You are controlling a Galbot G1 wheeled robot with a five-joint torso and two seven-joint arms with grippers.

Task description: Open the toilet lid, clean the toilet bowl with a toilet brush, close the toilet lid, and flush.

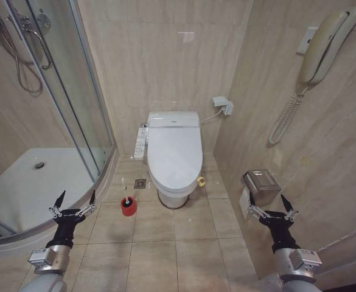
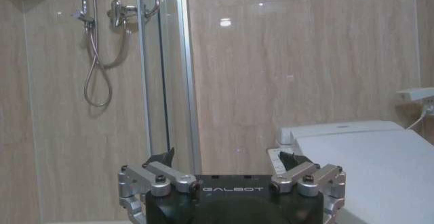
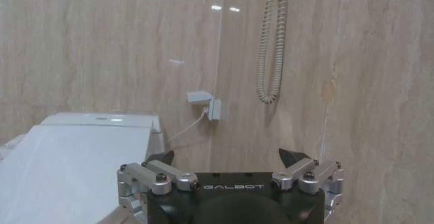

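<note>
- Lid down on bowl, centred ahead; yellow tag at front rim.
- Left gripper and right gripper spread, empty, well apart from lid.
- Advisable: hook tag, lift slowly.
- Brush upright in red cup beside bowl.

toilet lid – glossy white plastic; floor tiles – smooth beige

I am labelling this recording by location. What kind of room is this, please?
Most likely a small tiled bathroom, perhaps in a hotel. A toilet with its toilet lid closed stands against the wall, a glass shower cabin is on the left, and a wall phone hangs on the right.
</note>
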